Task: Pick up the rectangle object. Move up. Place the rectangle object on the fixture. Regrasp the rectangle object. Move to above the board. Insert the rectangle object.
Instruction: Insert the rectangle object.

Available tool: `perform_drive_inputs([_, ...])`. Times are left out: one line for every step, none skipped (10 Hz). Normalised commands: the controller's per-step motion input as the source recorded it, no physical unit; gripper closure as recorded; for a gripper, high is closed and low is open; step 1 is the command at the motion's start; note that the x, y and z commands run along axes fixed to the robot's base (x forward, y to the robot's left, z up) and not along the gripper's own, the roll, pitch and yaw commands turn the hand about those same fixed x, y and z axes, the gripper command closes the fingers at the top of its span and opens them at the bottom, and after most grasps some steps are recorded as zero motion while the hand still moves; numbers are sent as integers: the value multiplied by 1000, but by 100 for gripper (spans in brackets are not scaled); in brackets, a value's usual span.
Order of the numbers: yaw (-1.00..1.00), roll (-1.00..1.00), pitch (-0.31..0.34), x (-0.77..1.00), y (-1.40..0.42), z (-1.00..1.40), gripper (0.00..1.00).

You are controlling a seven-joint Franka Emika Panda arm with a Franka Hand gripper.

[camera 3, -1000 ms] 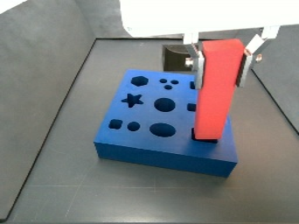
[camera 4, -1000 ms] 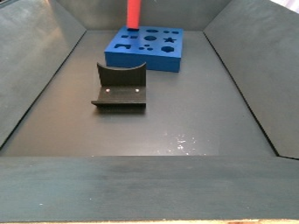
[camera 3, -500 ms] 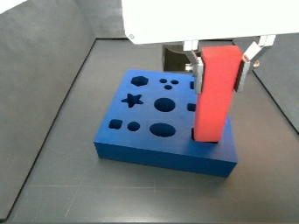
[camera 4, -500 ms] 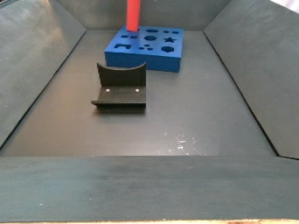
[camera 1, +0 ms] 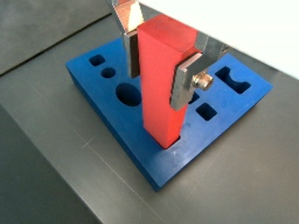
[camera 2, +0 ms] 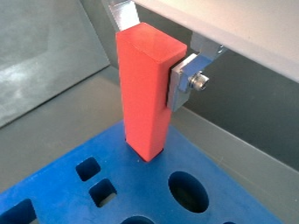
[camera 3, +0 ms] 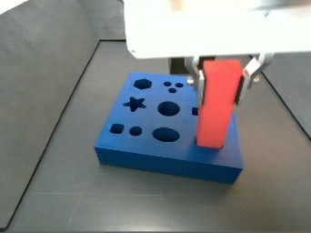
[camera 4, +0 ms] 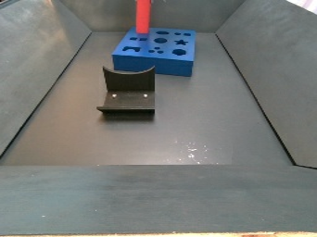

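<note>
My gripper (camera 1: 162, 52) is shut on the red-orange rectangle object (camera 1: 163, 83) and holds it upright, its long axis vertical. The bar's lower end is in a hole in the blue board (camera 1: 176, 157), near the board's edge. In the other wrist view the gripper (camera 2: 149, 52) clamps the bar (camera 2: 146, 96) near its upper end above the board (camera 2: 128, 188). In a side view the bar (camera 3: 215, 105) stands in the right part of the board (camera 3: 152, 150), with the gripper (camera 3: 223, 68) at its upper part. In the other side view the bar (camera 4: 143, 14) rises over the board (camera 4: 161, 57). The fixture (camera 4: 128, 91) stands empty in front of the board.
Dark walls (camera 4: 44, 56) enclose the dark floor (camera 4: 173, 130) on both sides. The board has star, round, oval and square cut-outs (camera 3: 170, 109). A dark part of the fixture (camera 3: 183, 64) shows behind the board.
The gripper and the bar have shifted slightly left and down over the board in a side view. The grip on the bar is unchanged.
</note>
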Motion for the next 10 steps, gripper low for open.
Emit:
perform_drive_inputs([11,163,-249,0,-60,-851,100])
perform_drive_inputs([54,120,-166,177,-31,-949,100])
perform_drive_inputs([57,114,-131,211,-34,-994,100])
perform_drive_inputs([0,0,0,0,-20,0,100])
perform_drive_inputs([0,269,269,34,-60,-114,100])
perform_drive_inputs([29,614,786,371,-123,-191,100])
perform_drive_inputs([29,609,817,329,-117,-157,100])
perform_drive_inputs([0,217,443,129,0,0,100])
perform_drive_inputs([0,0,0,0,0,0,0])
perform_drive_inputs([0,0,0,0,0,0,0])
